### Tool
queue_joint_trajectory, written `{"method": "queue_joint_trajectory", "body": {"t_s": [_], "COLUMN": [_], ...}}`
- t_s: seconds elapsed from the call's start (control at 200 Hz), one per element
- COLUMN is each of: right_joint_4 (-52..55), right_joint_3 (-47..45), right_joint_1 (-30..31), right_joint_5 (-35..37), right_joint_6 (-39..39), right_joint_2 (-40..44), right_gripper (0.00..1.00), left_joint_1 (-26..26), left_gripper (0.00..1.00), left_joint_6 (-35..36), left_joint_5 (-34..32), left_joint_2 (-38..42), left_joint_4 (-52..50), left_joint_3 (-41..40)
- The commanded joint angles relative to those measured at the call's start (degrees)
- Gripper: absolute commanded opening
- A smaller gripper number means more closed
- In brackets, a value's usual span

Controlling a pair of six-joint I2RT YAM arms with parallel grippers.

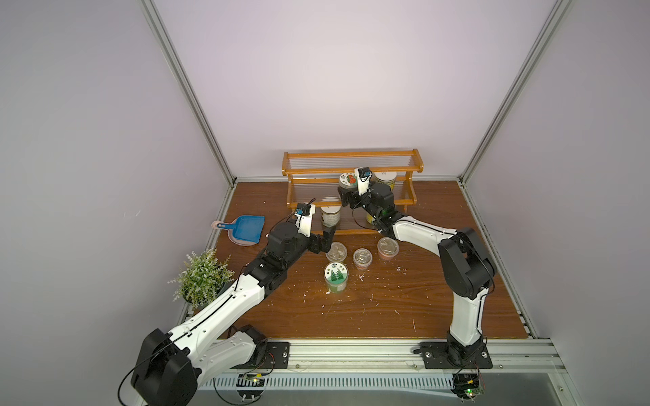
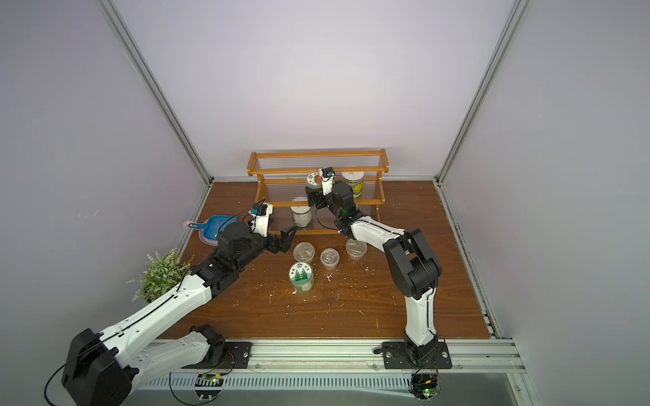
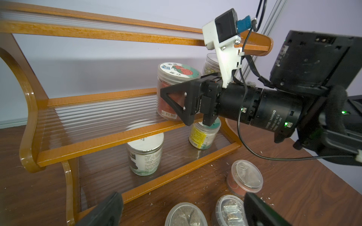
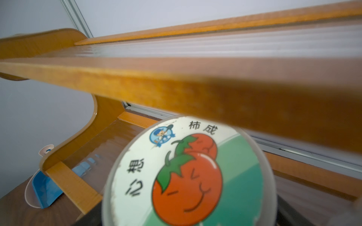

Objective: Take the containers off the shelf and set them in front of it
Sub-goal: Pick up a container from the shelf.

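While the right gripper (image 1: 346, 196) straddles the tomato-lidded jar (image 3: 179, 70) on the shelf's (image 1: 316, 171) middle tier, a jaw on either side, I cannot tell whether it is clamped. The job looks half done: three short cups (image 1: 362, 258) and a tree-lidded jar (image 1: 336, 275) stand on the bench (image 1: 387, 309) just beside the left gripper (image 1: 325, 242), whose jaws hang wide apart and empty. Left to move are that jar, a white-lidded jar (image 1: 385, 179) just beside the right gripper, and two more jars (image 3: 145, 150) on the tier below it. White crumbs (image 1: 361, 277) fleck the brown wood-grain bench, and pale lilac walls (image 1: 334, 88) and aluminium posts (image 1: 190, 91) enclose it.
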State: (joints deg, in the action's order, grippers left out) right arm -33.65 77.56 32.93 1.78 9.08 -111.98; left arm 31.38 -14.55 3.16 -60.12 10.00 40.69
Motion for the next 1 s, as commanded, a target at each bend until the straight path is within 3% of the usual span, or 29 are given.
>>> {"method": "queue_joint_trajectory", "body": {"t_s": [0.0,0.185,0.445,0.991], "right_joint_4": [-3.35,-4.54,-5.5,0.05], "right_joint_3": [2.59,1.25,-2.83,-19.09], "right_joint_1": [0.38,0.34,0.64,3.78], "right_joint_5": [0.68,0.21,-0.41,-2.92], "right_joint_6": [-1.07,-2.48,-4.28,-8.62], "right_joint_2": [0.12,1.22,5.17,27.2], "right_gripper": [0.89,0.8,0.76,0.71], "left_joint_1": [-0.85,-0.98,-1.18,-1.57], "left_gripper": [0.99,0.99,0.99,0.99], "left_joint_6": [0.23,0.41,0.19,-0.1], "left_joint_5": [0.98,0.99,1.02,1.18], "left_joint_2": [0.43,0.18,-0.01,0.83], "left_joint_4": [-0.37,-0.57,-0.41,-0.73], "left_joint_3": [-0.66,-0.65,-0.85,-0.74]}}
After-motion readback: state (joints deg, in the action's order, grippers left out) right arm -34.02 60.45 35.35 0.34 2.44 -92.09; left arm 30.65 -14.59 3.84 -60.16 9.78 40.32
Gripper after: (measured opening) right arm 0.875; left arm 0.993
